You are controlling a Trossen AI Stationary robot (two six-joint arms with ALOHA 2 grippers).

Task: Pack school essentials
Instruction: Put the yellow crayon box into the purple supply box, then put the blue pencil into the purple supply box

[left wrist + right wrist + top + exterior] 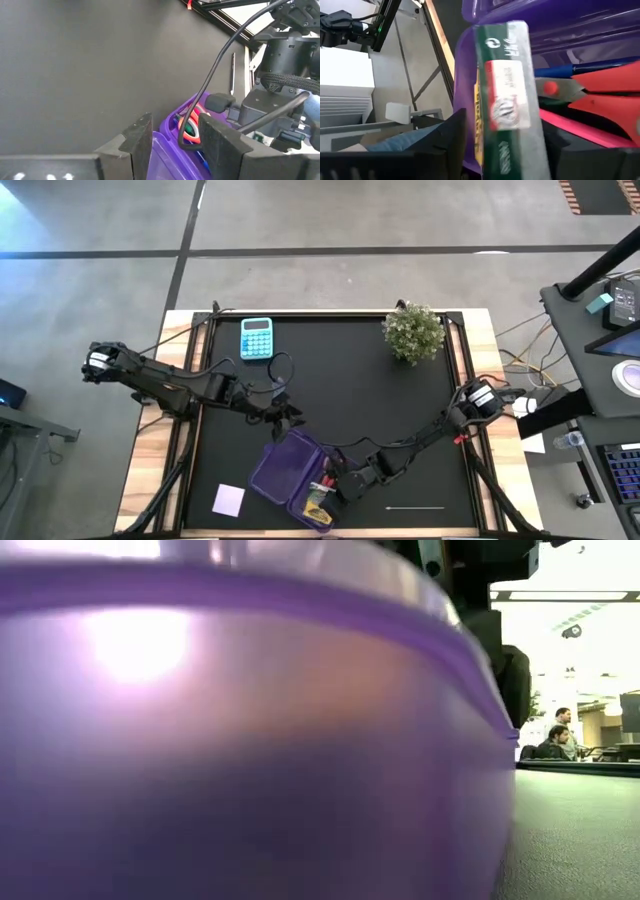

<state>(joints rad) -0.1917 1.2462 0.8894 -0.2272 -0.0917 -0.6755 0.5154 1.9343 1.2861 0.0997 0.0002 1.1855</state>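
Landmark: the translucent purple case, lying open at the near edge of the table.

Right gripper sits at the case's open tray, on the side toward the right arm's base. The right wrist view shows its jaws open around the crayon box, a green and yellow carton with a red-and-white label, edge-up over the tray. Under and beside it in the tray lie the red-handled scissors, a pink pen and a blue pen.

Left gripper is at the case's far edge, at the lid. Its fingers stand apart with the purple rim between them; I cannot tell whether they touch the rim.

Lilac note pad lies on the table just left of the case, not yet packed. A thin pale pen-like item lies to the right of the case, well apart from it. Calculator and potted plant are far beyond the case.

Judgement: step in hand is placing the crayon box into the tray. Next move calls for drawing the open jaws clear of it. The note pad remains to be fetched.
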